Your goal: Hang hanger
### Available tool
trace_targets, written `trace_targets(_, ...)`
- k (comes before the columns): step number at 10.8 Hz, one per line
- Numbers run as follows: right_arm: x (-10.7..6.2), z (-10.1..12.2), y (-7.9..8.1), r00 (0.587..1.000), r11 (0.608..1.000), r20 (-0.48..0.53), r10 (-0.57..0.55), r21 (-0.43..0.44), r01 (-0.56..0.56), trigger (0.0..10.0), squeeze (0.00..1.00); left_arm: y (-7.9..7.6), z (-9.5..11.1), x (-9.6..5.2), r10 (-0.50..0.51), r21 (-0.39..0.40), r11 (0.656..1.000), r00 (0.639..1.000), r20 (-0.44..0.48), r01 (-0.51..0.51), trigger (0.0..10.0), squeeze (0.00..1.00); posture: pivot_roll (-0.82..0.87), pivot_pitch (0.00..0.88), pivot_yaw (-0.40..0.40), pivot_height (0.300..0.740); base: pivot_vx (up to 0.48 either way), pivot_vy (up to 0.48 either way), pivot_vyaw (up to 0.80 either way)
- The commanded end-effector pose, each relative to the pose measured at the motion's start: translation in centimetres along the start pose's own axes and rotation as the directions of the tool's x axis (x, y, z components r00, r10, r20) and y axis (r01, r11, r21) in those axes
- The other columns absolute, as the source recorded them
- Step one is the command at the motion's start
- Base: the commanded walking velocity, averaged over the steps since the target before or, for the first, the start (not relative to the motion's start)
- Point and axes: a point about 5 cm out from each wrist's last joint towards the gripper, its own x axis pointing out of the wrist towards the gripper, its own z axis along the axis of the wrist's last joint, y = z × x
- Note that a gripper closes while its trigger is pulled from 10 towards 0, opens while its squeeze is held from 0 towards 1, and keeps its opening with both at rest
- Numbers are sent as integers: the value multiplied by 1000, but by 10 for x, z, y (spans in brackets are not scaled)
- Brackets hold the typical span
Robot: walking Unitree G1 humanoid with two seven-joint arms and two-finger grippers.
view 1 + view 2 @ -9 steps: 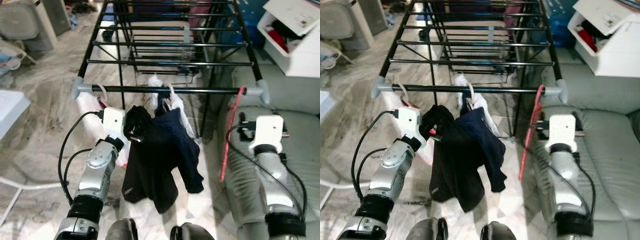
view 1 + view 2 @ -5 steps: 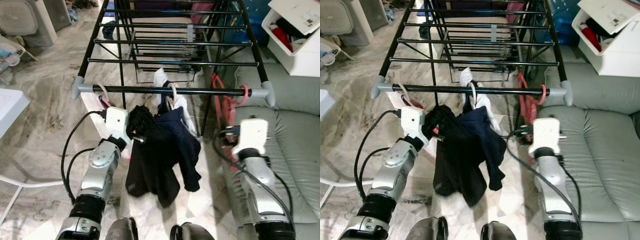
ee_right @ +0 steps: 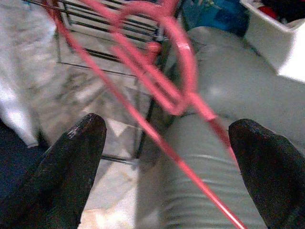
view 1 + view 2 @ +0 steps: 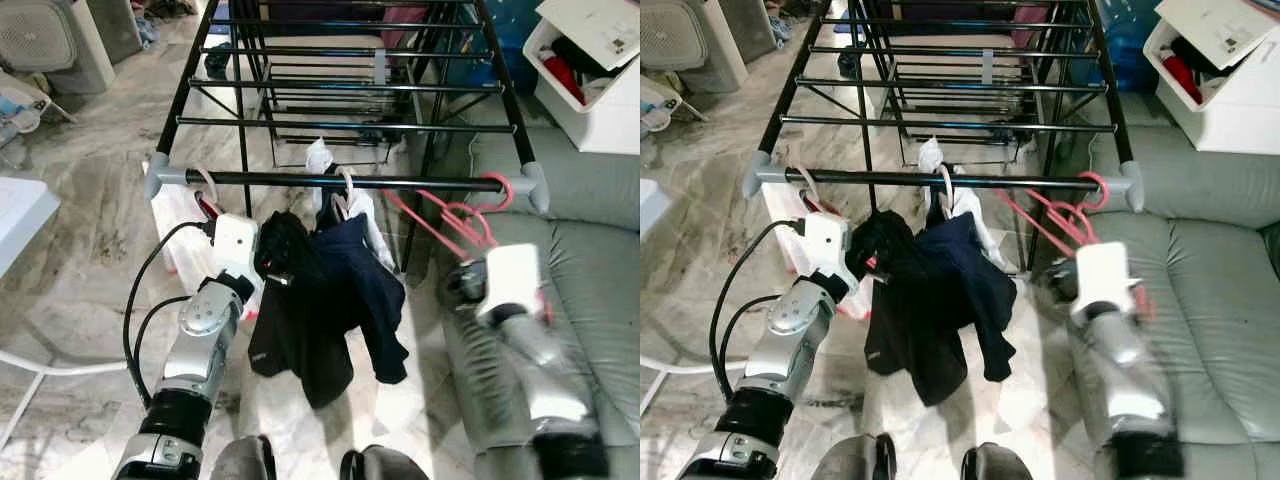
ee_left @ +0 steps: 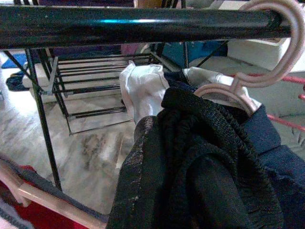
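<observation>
Backing off, the right end effector point(image 3: 167, 167) has its fingers spread wide and empty; the pink hanger point(image 4: 462, 216) hooks the rack's front rail point(image 4: 340, 181) just ahead of it. Withdraw straight, clear of its limbs. The left end effector point(image 4: 268, 262) grips dark clothes point(image 4: 320, 310).

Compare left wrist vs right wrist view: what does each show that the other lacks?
Left wrist view: the black rail with a pale pink hanger hook over it, and bunched black garment close up.

Right wrist view: the right gripper with fingers spread open, and the red hanger beyond them, blurred.

Both: the rack's lower bars, marble floor and grey sofa.
</observation>
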Motion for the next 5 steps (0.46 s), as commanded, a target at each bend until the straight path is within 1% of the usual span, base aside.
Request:
trace_targets(1,4,2,-16,1000,1000,2,-29,-7,29,10000,0,3,2,1,1,16,1000,1000,-6,-1,10000,0,-50,100,4,740,0,0,0)
trace_targets(3,9,3,-28,1000,1000,-1,-11,2,11,10000,0,2,1,1,3,18,1000,1000,-7,-2,10000,0,-48,103,4,740,0,0,0)
trace_targets(4,11,1,-30,1000,1000,-19,20,-14,-20,10000,0,1,2,1,0,20,1000,1000,-8,1,10000,0,-49,104,4,740,0,0,0)
trace_targets(5,12,-12,-33,991,997,-112,69,33,-66,10000,0,1,1,1,-3,24,1000,1000,-13,4,10000,0,-48,106,6,740,0,0,0)
